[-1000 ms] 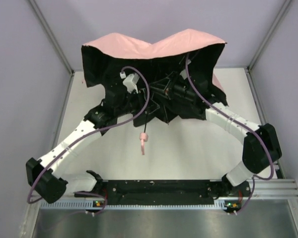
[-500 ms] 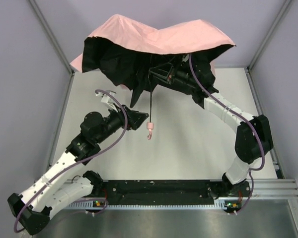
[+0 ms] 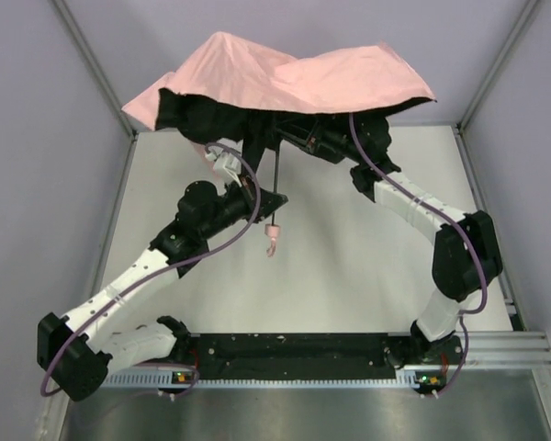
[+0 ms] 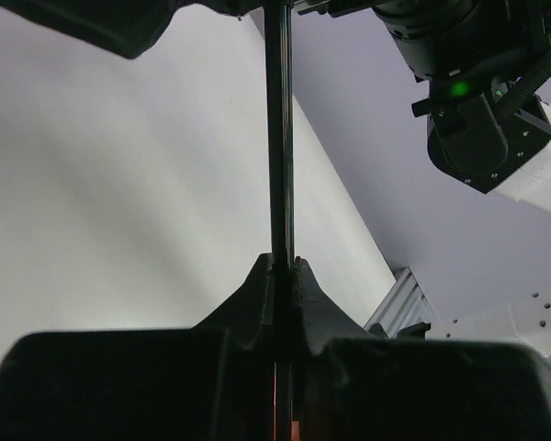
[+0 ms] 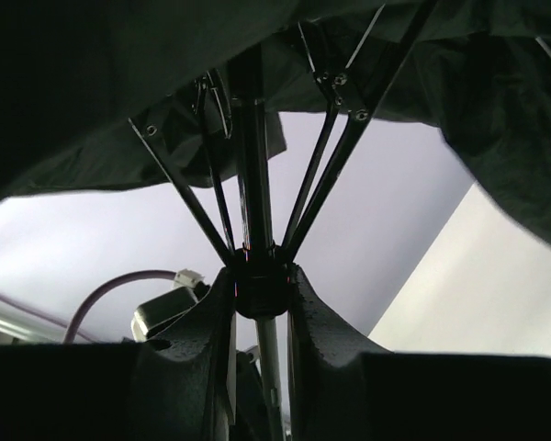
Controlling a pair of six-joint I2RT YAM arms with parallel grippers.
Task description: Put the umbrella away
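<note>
The umbrella [image 3: 289, 75] hangs half open above the back of the table, pale pink on top and black underneath. Its thin black shaft [image 3: 276, 175] points down toward me and ends in a small pink handle [image 3: 272, 237]. My left gripper [image 3: 274, 198] is shut on the shaft [image 4: 278, 138] just above the handle, with the jaws [image 4: 282, 262] pinched tight around it. My right gripper [image 3: 292, 138] is under the canopy, shut on the black runner [image 5: 260, 292] where the ribs [image 5: 326, 161] meet. The dark fabric [image 5: 92, 101] fills the top of the right wrist view.
Lilac walls with grey metal posts [image 3: 96, 69] enclose the white table [image 3: 349, 276]. A black rail [image 3: 294, 347] with the arm bases runs along the near edge. Purple cables [image 3: 243, 225] loop along both arms. The right arm's wrist [image 4: 477, 119] hangs close above the left gripper.
My left arm has swung in from the left to the shaft and its jaws have shut on it. The right arm holds the umbrella about as before, the canopy slightly shifted.
</note>
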